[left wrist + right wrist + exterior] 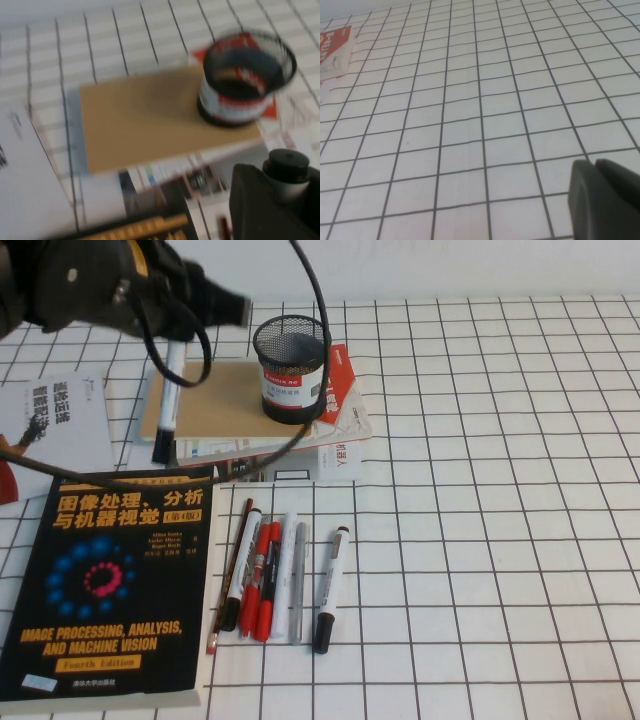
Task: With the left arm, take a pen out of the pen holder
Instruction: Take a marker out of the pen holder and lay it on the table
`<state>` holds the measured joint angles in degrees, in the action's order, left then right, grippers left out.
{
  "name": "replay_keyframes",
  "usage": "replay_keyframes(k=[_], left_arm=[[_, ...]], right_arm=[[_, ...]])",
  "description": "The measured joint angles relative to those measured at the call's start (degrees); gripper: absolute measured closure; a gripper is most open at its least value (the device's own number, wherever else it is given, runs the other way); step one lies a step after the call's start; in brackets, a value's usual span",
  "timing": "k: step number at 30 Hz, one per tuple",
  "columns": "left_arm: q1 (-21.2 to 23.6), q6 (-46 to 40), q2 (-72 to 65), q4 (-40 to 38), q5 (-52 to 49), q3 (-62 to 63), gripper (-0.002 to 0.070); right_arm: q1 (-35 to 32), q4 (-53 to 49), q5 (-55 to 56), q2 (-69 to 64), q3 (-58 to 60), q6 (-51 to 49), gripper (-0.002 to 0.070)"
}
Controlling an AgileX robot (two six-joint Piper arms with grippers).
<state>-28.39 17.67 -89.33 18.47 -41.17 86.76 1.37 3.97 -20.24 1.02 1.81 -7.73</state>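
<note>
Gridded table [500,490]; brown board [215,400] bearing the mesh pen holder [290,370]. Left gripper [176,338], raised left of the holder, clamps a white pen [167,405] that hangs below it, outside the holder. Right gripper [602,197] empty, fingers together, over bare table.

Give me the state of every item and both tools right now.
left tool: above the board, shut on pen
pen: held, hanging nearly upright, outside the holder
holder: upright on the board, no pens showing
loose pens: lying side by side on the table
book: closed, flat
right tool: over bare table, shut
</note>
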Motion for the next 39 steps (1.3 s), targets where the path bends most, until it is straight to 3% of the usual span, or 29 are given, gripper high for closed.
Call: replay_keyframes(k=[7,19,39], left_arm=[[0.0,-10.1,-6.4,-17.7,-13.6,0.0,0.0557],[0.0,-11.4,-20.8,-34.3,-8.3,0.0,0.0557],[0.0,-11.6,-27.9,-39.8,-1.8,0.0,0.0555]], right_arm=[[0.0,0.0,0.0,0.0,0.0,0.0,0.0692],[0.0,0.0,0.0,0.0,0.0,0.0,0.0692],[0.0,0.0,0.0,0.0,0.0,0.0,0.0692]])
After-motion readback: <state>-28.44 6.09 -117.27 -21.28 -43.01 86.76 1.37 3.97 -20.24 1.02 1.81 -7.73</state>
